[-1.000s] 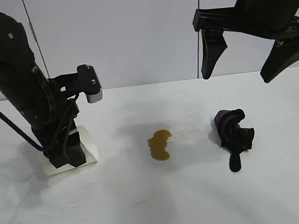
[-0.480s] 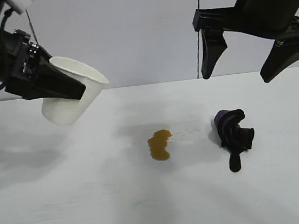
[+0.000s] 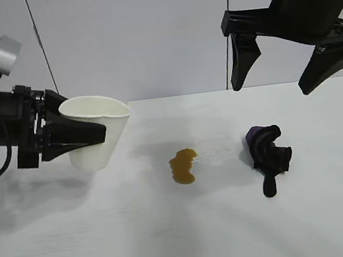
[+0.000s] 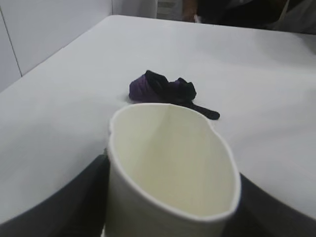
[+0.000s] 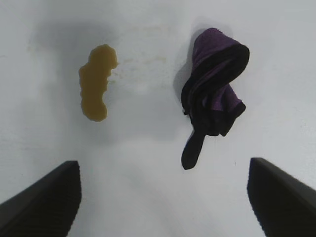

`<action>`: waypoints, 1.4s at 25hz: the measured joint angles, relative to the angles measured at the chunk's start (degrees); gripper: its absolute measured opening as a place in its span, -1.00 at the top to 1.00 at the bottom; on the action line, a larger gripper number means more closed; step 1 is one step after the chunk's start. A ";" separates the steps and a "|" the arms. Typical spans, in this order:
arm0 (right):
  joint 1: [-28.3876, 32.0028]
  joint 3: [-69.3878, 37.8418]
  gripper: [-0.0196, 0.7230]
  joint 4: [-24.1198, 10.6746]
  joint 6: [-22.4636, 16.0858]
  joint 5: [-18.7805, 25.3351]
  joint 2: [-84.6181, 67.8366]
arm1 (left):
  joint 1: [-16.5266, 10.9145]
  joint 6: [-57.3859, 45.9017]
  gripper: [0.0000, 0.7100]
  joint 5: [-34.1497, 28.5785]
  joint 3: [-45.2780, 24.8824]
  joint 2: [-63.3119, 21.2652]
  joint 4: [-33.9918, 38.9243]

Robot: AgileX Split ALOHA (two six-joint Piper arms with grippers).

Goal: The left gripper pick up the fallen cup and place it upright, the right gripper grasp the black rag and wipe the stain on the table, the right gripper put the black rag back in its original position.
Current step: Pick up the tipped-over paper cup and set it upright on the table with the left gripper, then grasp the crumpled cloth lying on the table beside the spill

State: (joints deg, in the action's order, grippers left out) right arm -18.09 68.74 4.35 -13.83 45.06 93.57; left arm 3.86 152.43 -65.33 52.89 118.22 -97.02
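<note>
The brown-amber stain (image 3: 183, 166) and bunched purple-and-black rag (image 3: 269, 156) lie untouched on the white table (image 3: 185, 239). Behind, the left gripper (image 3: 82, 138) has swung the white paper cup (image 3: 97, 137) nearly upright, still clamped; the right gripper (image 3: 293, 66) hangs wide open.

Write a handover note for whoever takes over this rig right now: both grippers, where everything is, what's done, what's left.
Left gripper: shut on the cup, held tilted in the air above the table's left side, mouth up.
Right gripper: open, empty, hovering above the purple-and-black rag.
The stain lies unwiped at mid-table; the rag lies to its right, apart from it.
Done: cup lifted.
Left: set the cup upright, wipe the stain, return the rag.
</note>
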 joint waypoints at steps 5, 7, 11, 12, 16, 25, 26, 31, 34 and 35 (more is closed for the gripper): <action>0.00 0.00 -0.76 0.00 0.00 -0.13 0.00 | 0.00 1.97 -0.13 0.00 0.28 3.70 -0.29; 0.00 0.00 -0.76 0.00 0.00 -0.13 0.00 | 0.00 2.15 -0.13 0.00 0.28 4.40 -0.29; 0.00 0.00 -0.76 0.00 0.00 -0.15 0.00 | 0.00 2.19 -0.13 0.06 0.28 5.28 -0.29; 0.00 0.00 -0.76 0.00 0.06 -0.15 0.00 | 0.00 2.19 -0.14 0.06 0.28 5.34 -0.29; 0.00 0.00 -0.76 0.00 0.06 -0.15 0.00 | 0.00 2.19 -0.30 0.06 0.32 5.34 -0.31; 0.00 0.00 -0.76 0.00 0.06 0.13 0.00 | 0.00 2.19 -0.91 0.40 0.32 5.34 -0.36; 0.00 0.00 -0.76 0.00 0.06 0.20 0.00 | 0.00 2.13 -0.92 0.41 0.32 5.22 -0.36; 0.00 0.00 -0.76 -0.13 0.18 0.42 0.00 | 0.00 -8.03 -0.93 1.19 0.32 0.21 0.09; 0.00 0.00 -0.76 -0.24 0.18 0.42 0.00 | 0.24 -27.57 -0.93 9.60 0.32 -6.97 2.55; 0.00 0.00 -0.76 -0.24 0.18 0.42 0.00 | 0.72 -35.65 -0.93 13.86 0.32 -9.78 3.68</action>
State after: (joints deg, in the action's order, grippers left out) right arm -18.09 68.74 4.11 -13.65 45.48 93.57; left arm 4.58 116.78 -51.47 53.21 108.44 -93.34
